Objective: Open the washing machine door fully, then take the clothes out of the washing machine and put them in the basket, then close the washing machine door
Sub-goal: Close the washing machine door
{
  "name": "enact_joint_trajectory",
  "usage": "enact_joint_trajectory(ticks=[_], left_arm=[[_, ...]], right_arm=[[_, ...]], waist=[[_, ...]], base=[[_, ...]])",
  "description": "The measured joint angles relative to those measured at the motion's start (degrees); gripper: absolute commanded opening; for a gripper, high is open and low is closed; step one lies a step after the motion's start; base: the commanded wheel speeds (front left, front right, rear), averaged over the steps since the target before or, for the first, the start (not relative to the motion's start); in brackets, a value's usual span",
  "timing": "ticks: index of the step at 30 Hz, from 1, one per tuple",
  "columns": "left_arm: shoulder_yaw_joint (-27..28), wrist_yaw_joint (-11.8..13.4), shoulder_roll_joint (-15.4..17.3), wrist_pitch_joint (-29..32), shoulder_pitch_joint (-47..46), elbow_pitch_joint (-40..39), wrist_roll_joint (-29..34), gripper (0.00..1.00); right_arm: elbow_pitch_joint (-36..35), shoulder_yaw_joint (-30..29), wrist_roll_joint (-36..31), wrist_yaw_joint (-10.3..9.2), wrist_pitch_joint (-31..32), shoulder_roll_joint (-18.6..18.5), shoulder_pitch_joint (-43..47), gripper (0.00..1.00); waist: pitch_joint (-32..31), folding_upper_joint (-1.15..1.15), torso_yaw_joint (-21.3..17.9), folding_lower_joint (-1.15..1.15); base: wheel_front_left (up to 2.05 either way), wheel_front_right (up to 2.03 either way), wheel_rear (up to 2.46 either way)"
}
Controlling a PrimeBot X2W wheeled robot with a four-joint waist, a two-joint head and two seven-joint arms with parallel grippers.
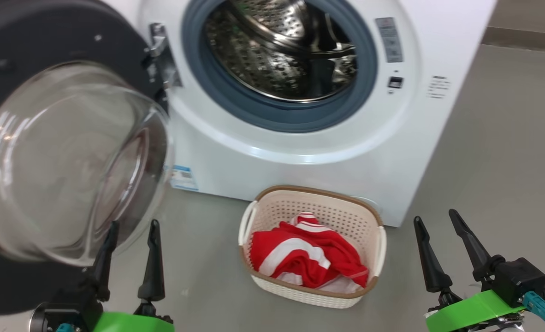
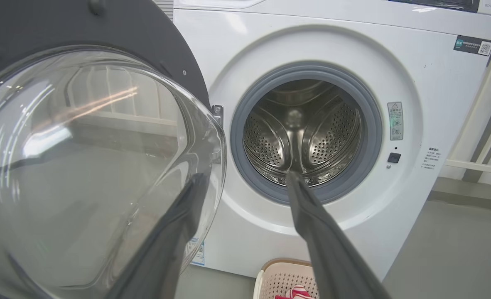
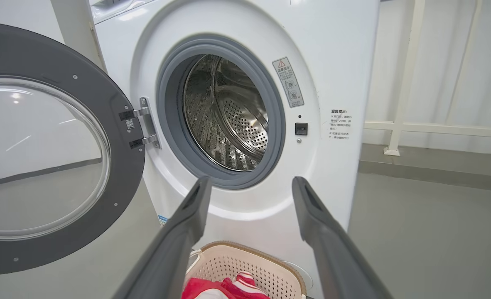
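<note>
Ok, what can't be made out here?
Washing machine drum floor: head view, hidden behind the grey rubber ring; left wrist view, partly behind a finger of the left claw.
Basket and clothes: both wrist views, cut off by the bottom edge.
Warning sticker text: all views, too small.
Washing machine door: head view, cut by the left edge.

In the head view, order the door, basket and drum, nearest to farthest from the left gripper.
1. Washing machine door, right beside the left gripper.
2. Basket, on the floor to its right.
3. Drum, farthest back, up ahead.
</note>
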Motion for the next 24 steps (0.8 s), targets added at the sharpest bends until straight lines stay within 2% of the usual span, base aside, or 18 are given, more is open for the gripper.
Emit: enact_joint_trajectory(ticks=[13, 24], left_arm=[[-0.5, 1.4, 0.6, 1.5, 0.0, -2.2, 1.1, 1.00], [-0.5, 1.9, 0.7, 1.5, 0.3, -2.4, 0.7, 1.00]], right_arm=[[-0.4, 2.5, -0.4, 0.00, 0.0, 0.0, -0.7, 1.00], [-0.3, 4.2, -0.3, 0.00, 0.0, 0.0, -0.7, 1.00]], waist=[[0.5, 0.00, 8.8, 0.00], [0.1, 0.00, 13.3, 0.00]], base=[[0.00, 0.00, 0.00], [0.00, 0.00, 0.00]])
